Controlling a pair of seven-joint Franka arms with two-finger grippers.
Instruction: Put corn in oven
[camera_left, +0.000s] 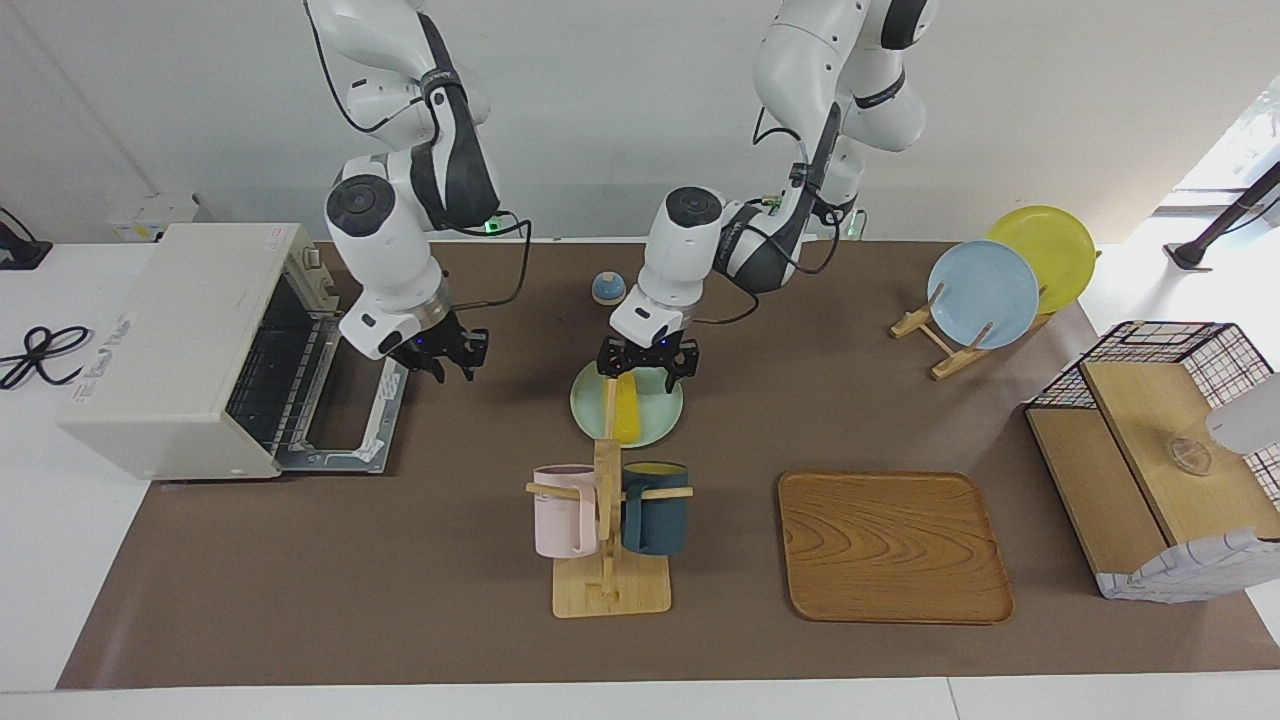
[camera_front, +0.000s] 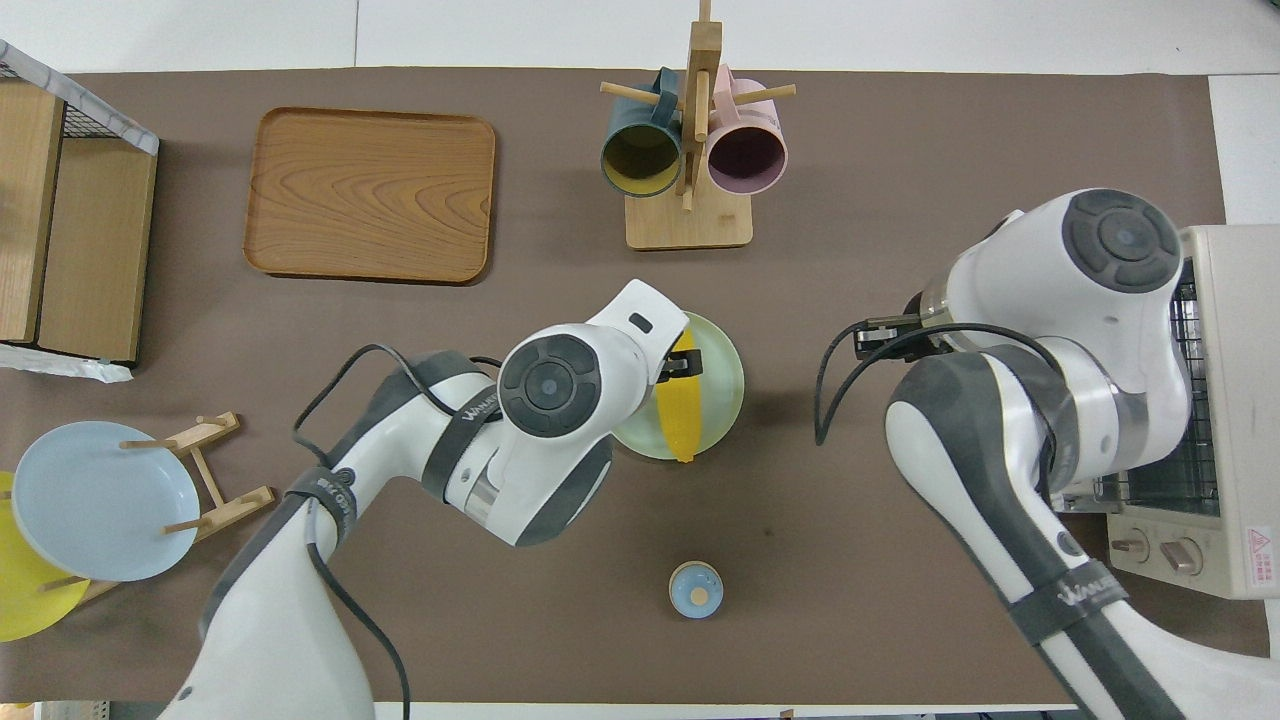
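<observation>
Writing: the oven carries a red-and-white warning sticker on its top corner and grey lettering along one side. I can read neither. The band on each forearm bears a white word I cannot make out.

Corn: bright yellow, smooth, tapered. It lies flat on the pale green plate at mid-table, and its 6 o'clock tip in the overhead view overhangs the rim.

From the plate in that view, the oven stands at 3 o'clock with its door dropped open and the wire rack showing.

Left gripper: over the corn, jaws spread wide, holding nothing.

Right gripper: over the mat beside the oven door, jaws parted, holding nothing.
</observation>
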